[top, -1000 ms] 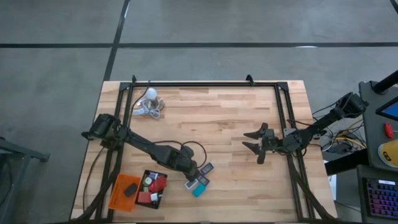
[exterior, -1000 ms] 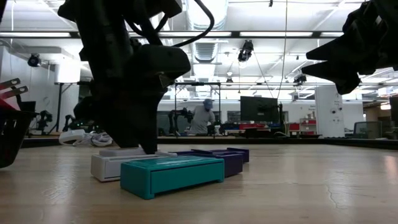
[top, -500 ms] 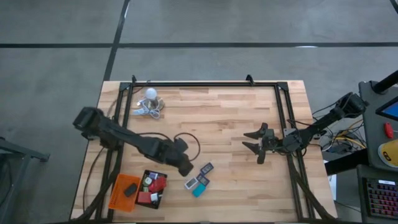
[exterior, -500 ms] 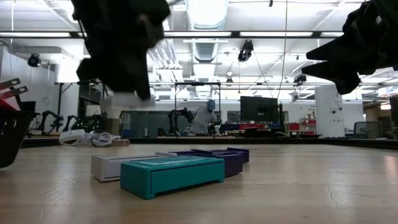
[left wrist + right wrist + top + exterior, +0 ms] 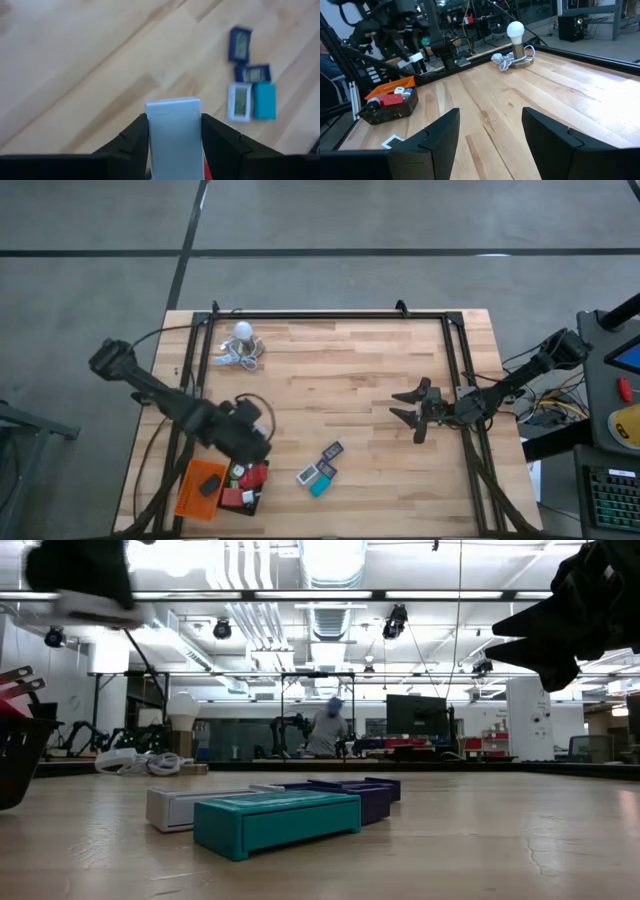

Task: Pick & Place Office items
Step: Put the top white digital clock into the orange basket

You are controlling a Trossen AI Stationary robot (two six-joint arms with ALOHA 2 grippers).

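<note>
The left arm reaches in from the table's left edge and bends down toward the near-left corner, where the left gripper (image 5: 250, 448) hangs above the black tray (image 5: 262, 496). Its two dark fingers (image 5: 131, 137) are pinched on a pale, flat-faced rectangular block (image 5: 174, 131), held lengthwise between them and clear of the wood. In the low view the same gripper (image 5: 85, 585) is raised high at the upper left.

Just left of the black tray sits the orange tray (image 5: 186, 488), a mesh-sided rectangle with one small dark piece (image 5: 209, 486) in it. The black tray holds a jumble of small pieces, red (image 5: 254, 476) and white among them.

To the right of the trays, four office items lie close together on the bare butcher-block table (image 5: 350, 370): a white block (image 5: 307, 475), a teal block (image 5: 320, 485) and two dark purple blocks (image 5: 333, 449). From table height the teal one (image 5: 277, 821) is a smooth, hard-edged box with the white one (image 5: 185, 807) behind it.

Toward the far left of the table stands a white round bulb (image 5: 243, 332) on a base with a coiled cord.

The right arm waits at the table's right side, stretched in low from the edge, with the right gripper (image 5: 415, 411) spread wide and holding nothing.
</note>
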